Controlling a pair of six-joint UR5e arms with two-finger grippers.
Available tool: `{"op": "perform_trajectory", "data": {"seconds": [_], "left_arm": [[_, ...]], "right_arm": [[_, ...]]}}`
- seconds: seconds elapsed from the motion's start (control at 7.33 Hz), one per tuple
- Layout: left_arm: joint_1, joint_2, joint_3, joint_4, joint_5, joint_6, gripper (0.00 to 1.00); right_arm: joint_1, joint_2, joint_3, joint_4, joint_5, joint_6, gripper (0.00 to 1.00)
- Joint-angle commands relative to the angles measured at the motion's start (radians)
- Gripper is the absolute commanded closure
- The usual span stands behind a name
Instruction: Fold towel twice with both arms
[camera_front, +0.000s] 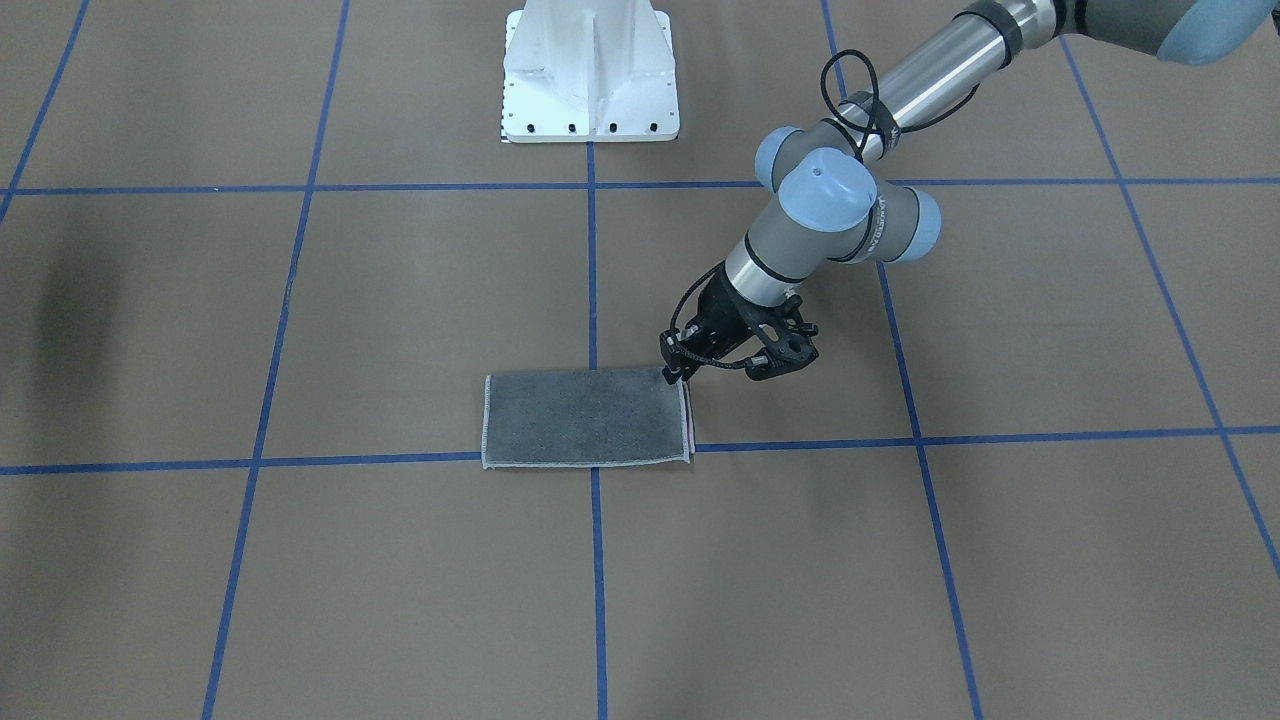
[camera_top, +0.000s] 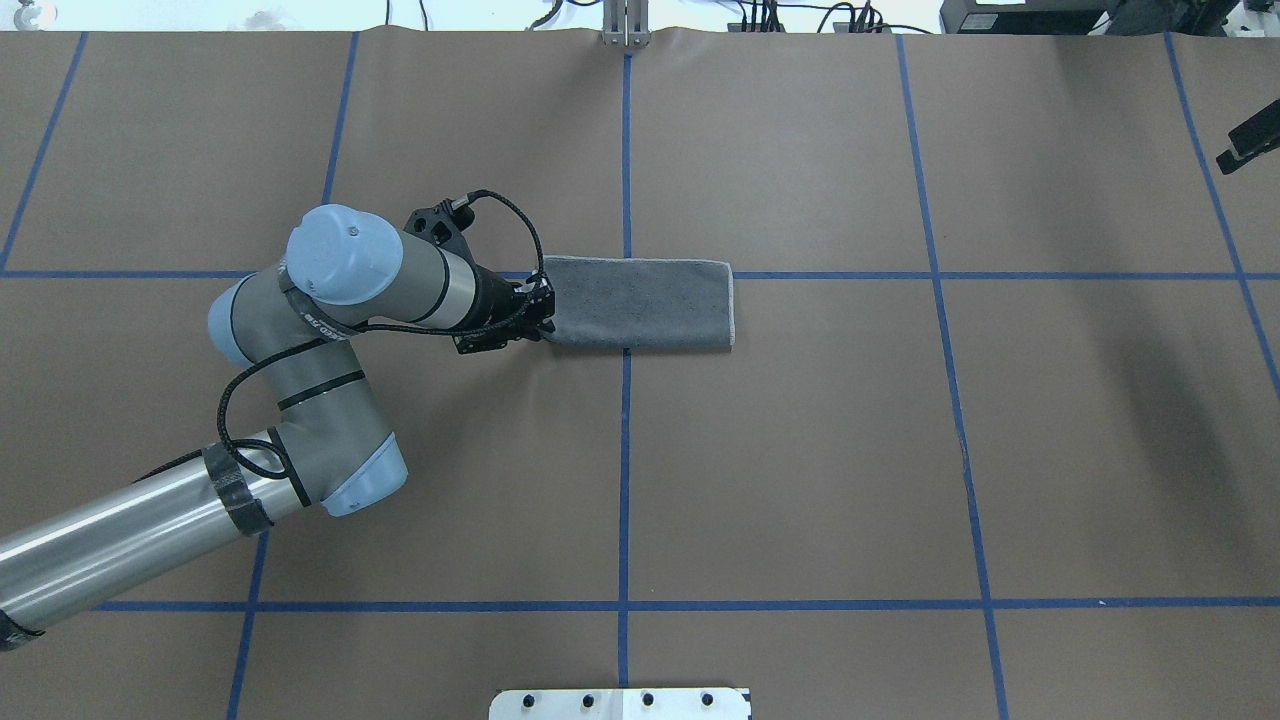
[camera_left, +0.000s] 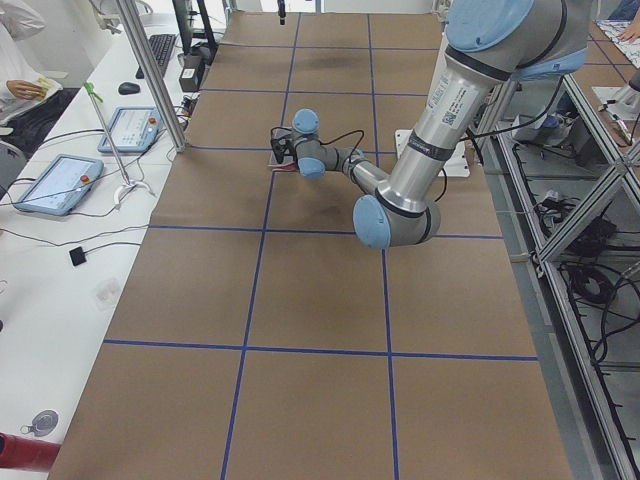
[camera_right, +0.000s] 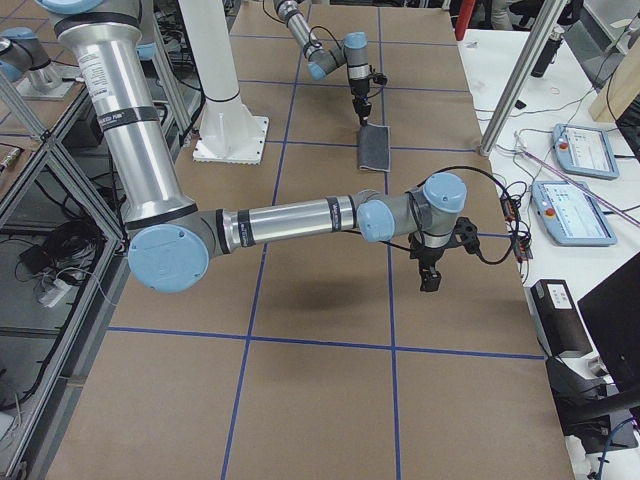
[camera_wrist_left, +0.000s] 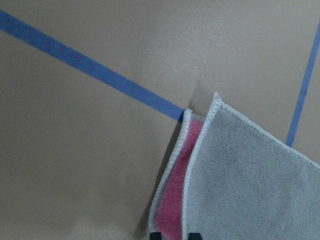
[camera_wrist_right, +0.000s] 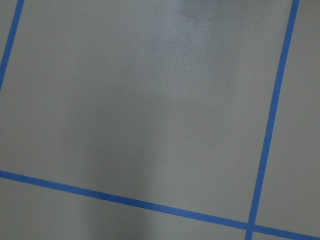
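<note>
The towel (camera_front: 585, 420) lies flat on the table, folded to a narrow rectangle with the dark grey face up, and shows in the overhead view (camera_top: 640, 303). My left gripper (camera_front: 682, 377) is at its end toward the robot's left (camera_top: 545, 325). In the left wrist view the towel (camera_wrist_left: 250, 180) shows a pink inner layer under the grey one, and my left gripper (camera_wrist_left: 175, 235) is still closing, partly open, at that layered edge. My right gripper (camera_right: 430, 283) hangs over bare table far from the towel (camera_right: 374, 148); I cannot tell if it is open or shut.
The brown table (camera_top: 800, 450) carries a grid of blue tape lines. The white pedestal base (camera_front: 590, 70) stands at the robot's edge. Tablets and cables (camera_right: 575, 200) lie on a side bench beyond the table's edge opposite the robot.
</note>
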Motion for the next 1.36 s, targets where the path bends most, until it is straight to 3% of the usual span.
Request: {"op": "perform_trajectory", "data": {"seconds": [0.0, 0.68, 1.09, 1.23], "left_arm": [[0.000, 0.001, -0.002, 0.000, 0.000, 0.002, 0.74], [-0.002, -0.001, -0.004, 0.002, 0.001, 0.003, 0.84], [0.003, -0.006, -0.004, 0.002, 0.011, 0.005, 1.00], [0.000, -0.004, -0.012, 0.000, 0.011, 0.005, 1.00]], "right_arm": [[0.000, 0.000, 0.000, 0.000, 0.000, 0.000, 0.00], [0.000, 0.000, 0.000, 0.000, 0.000, 0.000, 0.00], [0.000, 0.000, 0.000, 0.000, -0.001, 0.000, 0.00], [0.000, 0.000, 0.000, 0.000, -0.001, 0.000, 0.00]]}}
